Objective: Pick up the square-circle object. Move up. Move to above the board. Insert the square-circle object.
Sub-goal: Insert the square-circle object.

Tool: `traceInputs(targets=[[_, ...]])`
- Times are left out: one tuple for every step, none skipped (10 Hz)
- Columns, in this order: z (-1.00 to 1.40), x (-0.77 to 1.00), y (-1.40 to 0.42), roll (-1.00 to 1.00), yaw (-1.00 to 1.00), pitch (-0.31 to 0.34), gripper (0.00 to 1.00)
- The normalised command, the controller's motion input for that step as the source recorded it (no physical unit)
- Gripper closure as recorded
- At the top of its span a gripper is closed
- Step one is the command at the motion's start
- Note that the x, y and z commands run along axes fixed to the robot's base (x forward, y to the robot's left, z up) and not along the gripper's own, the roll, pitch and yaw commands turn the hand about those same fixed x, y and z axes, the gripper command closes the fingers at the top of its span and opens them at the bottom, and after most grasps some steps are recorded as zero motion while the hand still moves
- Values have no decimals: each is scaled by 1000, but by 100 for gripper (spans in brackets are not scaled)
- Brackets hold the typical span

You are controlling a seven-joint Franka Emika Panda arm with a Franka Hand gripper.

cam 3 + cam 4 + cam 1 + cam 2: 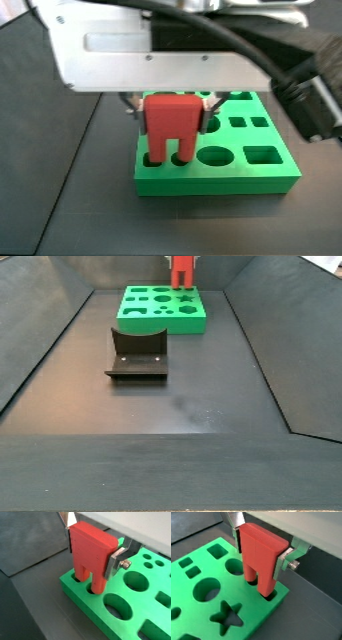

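Observation:
The square-circle object is a tall red block with two prongs. It hangs upright in my gripper, which is shut on its upper part. It also shows in another wrist view and in both side views. Its prong tips hover just above cutouts at a corner of the green board, which also shows in a wrist view and in both side views. The silver fingers press the block's sides.
The dark grey U-shaped holder stands on the dark floor in front of the board. Sloped dark walls enclose the floor on both sides. The arm's white housing hangs over the board.

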Motion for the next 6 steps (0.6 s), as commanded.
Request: traceInputs(targets=[[-114, -206, -46, 49, 146, -84, 100], [-166, -26, 0, 24, 66, -24, 100], [-211, 31, 0, 0, 0, 0, 100], [-194, 214, 0, 0, -63, 26, 100], [-183, 243, 0, 0, -97, 43, 100], [-200, 154, 0, -11, -137, 13, 100]])
